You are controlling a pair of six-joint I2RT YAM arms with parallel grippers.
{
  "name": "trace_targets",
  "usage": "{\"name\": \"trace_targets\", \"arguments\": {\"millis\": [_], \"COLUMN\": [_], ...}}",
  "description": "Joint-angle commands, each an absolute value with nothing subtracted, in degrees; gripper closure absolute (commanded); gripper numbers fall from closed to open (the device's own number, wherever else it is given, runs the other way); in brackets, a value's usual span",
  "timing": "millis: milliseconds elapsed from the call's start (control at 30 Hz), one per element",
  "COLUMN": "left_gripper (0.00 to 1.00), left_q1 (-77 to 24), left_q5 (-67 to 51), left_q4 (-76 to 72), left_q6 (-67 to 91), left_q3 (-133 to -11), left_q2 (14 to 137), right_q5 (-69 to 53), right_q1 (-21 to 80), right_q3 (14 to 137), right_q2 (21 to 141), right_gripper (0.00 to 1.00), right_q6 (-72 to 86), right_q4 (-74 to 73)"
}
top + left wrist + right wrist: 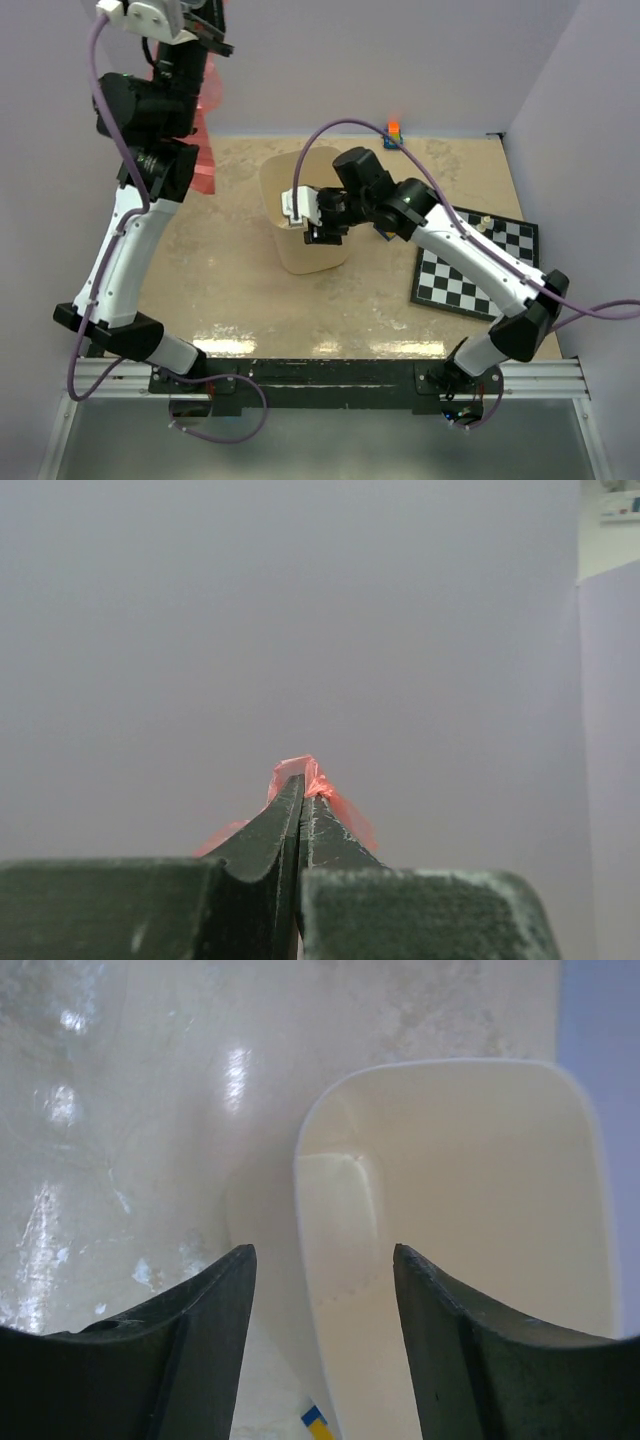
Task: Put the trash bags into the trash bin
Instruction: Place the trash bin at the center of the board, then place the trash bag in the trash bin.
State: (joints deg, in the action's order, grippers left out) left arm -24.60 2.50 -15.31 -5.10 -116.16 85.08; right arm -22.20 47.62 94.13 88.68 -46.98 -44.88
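Observation:
A thin translucent red trash bag (pixel 206 150) hangs in the air at the far left, partly behind my raised left arm. My left gripper (pixel 222 45) is high above the table and shut on the bag's top edge; in the left wrist view the red plastic (pixel 318 777) pokes out past the closed gripper tips (pixel 303 782). The cream-beige trash bin (pixel 300 225) stands upright mid-table. My right gripper (pixel 322 236) is open at the bin's near rim. In the right wrist view this gripper (pixel 325 1252) straddles the bin's rim (pixel 300 1190), and the bin's inside (pixel 470 1190) looks empty.
A black-and-white checkerboard (pixel 475 265) lies on the right with small pieces on its far edge. A small coloured toy block (pixel 393 131) sits by the back wall. A yellow-and-blue block (pixel 316 1420) shows on the table beside the bin. Walls close in the left, back and right.

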Motion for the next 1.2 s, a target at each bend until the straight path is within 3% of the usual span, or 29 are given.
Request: {"name": "trace_targets", "arguments": {"millis": [0, 200, 333, 467, 567, 700, 800, 933, 1167], "left_gripper": [1.0, 1.0, 1.0, 1.0, 1.0, 1.0, 1.0, 1.0, 1.0], "left_q1": [-28.4, -30.7, -31.0, -30.9, -30.8, -31.0, -30.9, -31.0, -30.9], "left_q5": [0.3, -1.7, -6.1, -9.4, -11.2, -11.8, -17.2, -23.8, -30.0], "left_q4": [-17.2, -20.7, -22.1, -24.1, -24.8, -22.7, -20.2, -17.5, -14.9], "left_q6": [-4.0, -2.6, -1.1, -1.0, -0.5, 3.8, 5.2, 6.9, 6.9], "left_q3": [-120.8, -122.1, -123.5, -122.0, -119.6, -115.2, -110.7, -102.1, -88.1], "left_q2": [87.4, 91.5, 94.7, 96.9, 96.9, 94.0, 90.5, 86.1, 78.0], "right_q5": [-17.8, -14.2, -3.2, 1.9, 0.2, -12.4, -21.9, -24.3, -29.3], "right_q1": [47.1, 37.6, 23.2, 16.2, 15.9, 15.9, 15.9, 15.9, 15.9], "right_q3": [103.2, 113.3, 112.6, 113.8, 118.4, 119.3, 113.4, 103.0, 99.2], "right_q2": [80.6, 78.8, 77.2, 77.0, 79.4, 80.8, 78.8, 76.0, 78.8], "right_gripper": [0.38, 0.36, 0.3, 0.26, 0.25, 0.23, 0.22, 0.21, 0.21], "right_q6": [-44.0, -38.7, -24.6, -15.6, -9.5, -1.5, 2.5, 3.2, 6.1], "right_q4": [-41.4, -46.1, -33.8, -23.2, -24.3, -24.4, -18.9, -9.1, -4.1]}}
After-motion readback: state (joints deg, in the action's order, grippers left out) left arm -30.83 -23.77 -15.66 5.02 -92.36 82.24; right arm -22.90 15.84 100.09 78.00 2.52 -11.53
